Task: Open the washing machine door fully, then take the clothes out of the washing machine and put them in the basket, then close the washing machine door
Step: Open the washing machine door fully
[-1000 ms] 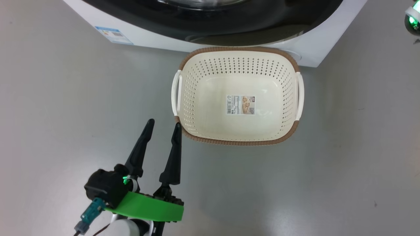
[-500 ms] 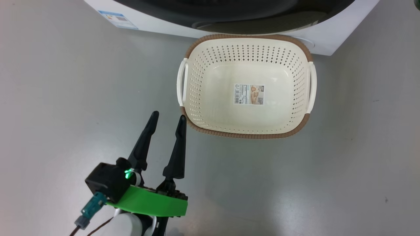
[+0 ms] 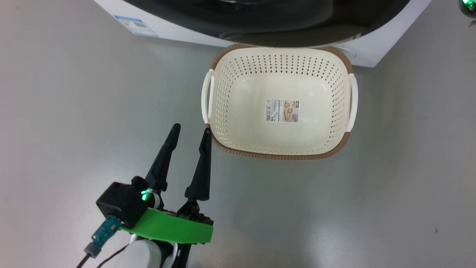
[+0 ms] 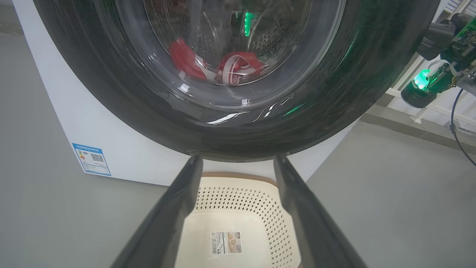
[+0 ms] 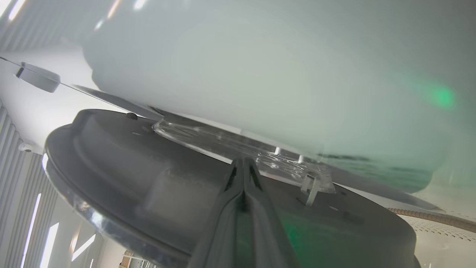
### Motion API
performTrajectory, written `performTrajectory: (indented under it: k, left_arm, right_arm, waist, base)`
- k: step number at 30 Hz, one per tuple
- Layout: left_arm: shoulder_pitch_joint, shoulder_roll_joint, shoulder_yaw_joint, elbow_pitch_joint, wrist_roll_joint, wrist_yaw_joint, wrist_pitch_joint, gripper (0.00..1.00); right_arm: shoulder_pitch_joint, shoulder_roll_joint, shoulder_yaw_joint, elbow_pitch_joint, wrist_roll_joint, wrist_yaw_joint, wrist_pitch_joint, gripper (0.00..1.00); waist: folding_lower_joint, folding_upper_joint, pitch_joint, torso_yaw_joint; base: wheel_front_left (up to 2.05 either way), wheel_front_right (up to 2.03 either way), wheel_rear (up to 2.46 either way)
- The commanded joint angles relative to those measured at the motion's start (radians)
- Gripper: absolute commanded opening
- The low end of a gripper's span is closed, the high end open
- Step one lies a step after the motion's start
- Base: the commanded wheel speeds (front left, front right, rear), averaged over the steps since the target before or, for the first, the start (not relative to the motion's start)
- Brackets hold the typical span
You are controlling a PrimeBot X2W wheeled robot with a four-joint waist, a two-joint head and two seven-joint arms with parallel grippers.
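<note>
Unreadably small, perhaps, blue label [image 4: 91, 159] on washing machine [image 4: 126, 152]; left claw [image 3: 192, 128] spread, right claw [image 5: 243, 162] pressed together.

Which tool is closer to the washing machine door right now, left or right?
Right. The right tool, shut, has its tips at the edge of the washing machine door; the left tool hangs open by the basket, farther back.

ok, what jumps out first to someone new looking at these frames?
The empty cream basket stands on the grey floor, just in front of the washing machine. Next come the red clothes, seen through the glass of the glossy black washing machine door in the left wrist view. The open left tool is at the lower left of the head view, beside the basket's near corner.
</note>
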Motion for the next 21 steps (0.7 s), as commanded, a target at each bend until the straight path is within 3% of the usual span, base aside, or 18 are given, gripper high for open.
performTrajectory:
  k: [1,21]
  left_arm:
    - [0.007,0.011,0.029,-0.018,0.001,0.009,-0.012,1.0]
    - [0.061,0.011,0.047,-0.004,0.026,-0.003,-0.012,1.0]
  right_arm:
    - [0.029,0.025,0.011,-0.034,-0.017,0.006,0.016,0.0]
    - [0.232,0.094,0.031,-0.109,-0.054,0.006,0.088,0.0]
  waist:
    - [0.0,0.0,-0.012,-0.004]
    - [0.0,0.0,-0.123,-0.036]
  base:
    - [0.0,0.0,0.0]
    - [0.0,0.0,0.0]
